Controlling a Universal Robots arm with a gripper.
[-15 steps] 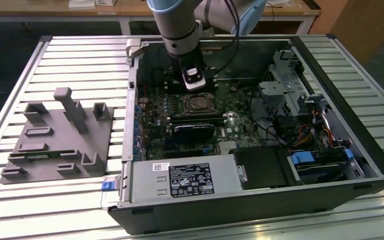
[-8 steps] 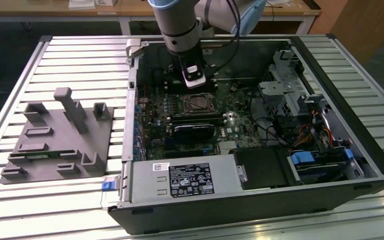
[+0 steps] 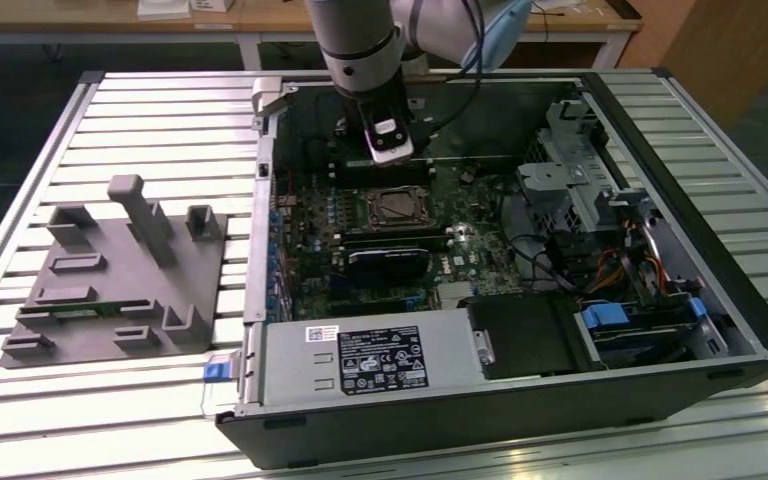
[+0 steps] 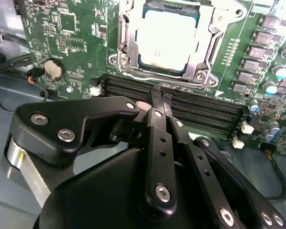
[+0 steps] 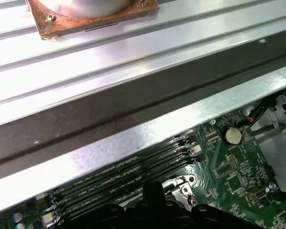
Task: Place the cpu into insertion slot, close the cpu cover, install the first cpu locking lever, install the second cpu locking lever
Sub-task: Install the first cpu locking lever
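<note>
Hovering: gripper (image 4: 159, 95) beside slot (image 4: 118, 58), fingers together, empty.
Between: black ribbed mem slots (image 4: 200, 107).
Cpu (image 4: 167, 38): silvery flat square in slot, metal cover (image 4: 127, 36) frame down.

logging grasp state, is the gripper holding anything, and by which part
Nothing is held. The black gripper is shut empty near the long black memory slots; the small silvery-grey square cpu lies apart from it on the green motherboard.
</note>
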